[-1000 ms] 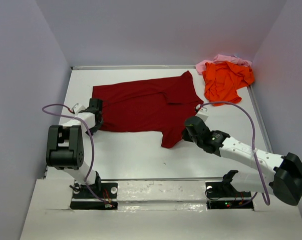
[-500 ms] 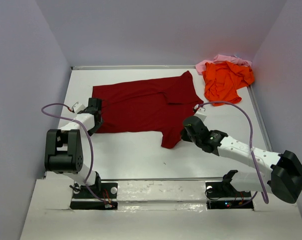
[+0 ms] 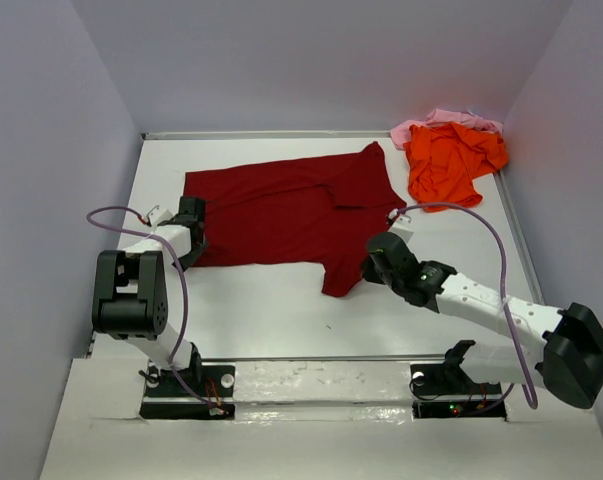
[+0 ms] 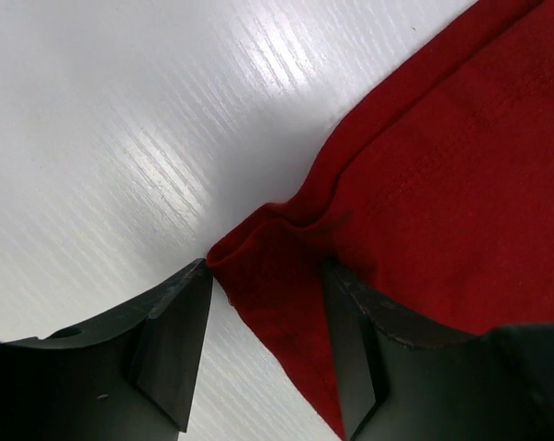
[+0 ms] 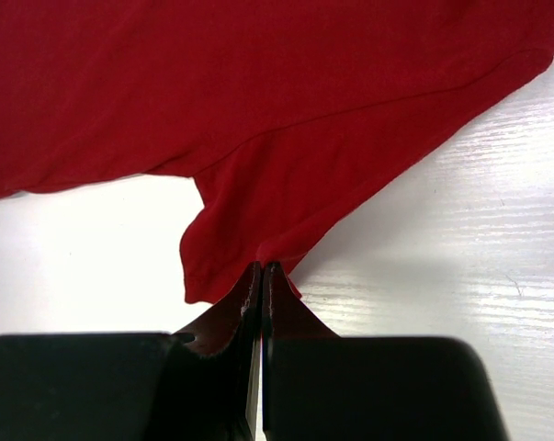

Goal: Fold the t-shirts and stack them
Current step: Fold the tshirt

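Checker: Changes over the last second?

Labeller: Barely any. The maroon t-shirt lies spread flat mid-table with the same outline as before. The left arm's elbow swayed out and came back. Its wrist never left the shirt's left edge.

Checker: Left gripper state?

Labeller: Jaws apart, same width throughout. They straddle a bunched hem corner. The cloth sits between the fingers, but nothing is pinched yet.

Checker: Right gripper?

Labeller: Jaws together, clamped on the edge of the near sleeve flap. That hold hasn't shifted and the gripped edge is held up off the table.

Checker: Other shirts?

Labeller: The orange t-shirt is crumpled in the far right corner, with the pink t-shirt partly under it at the back. Both are untouched, narrowly apart from the maroon one.

Checker: Meaning for the task?

Labeller: Stalled pre-fold, probably. One side is gripped while the other waits for its pinch. No fold made, nothing stacked, very early in the task. Likely next need is the left closing on that corner before any further lift.
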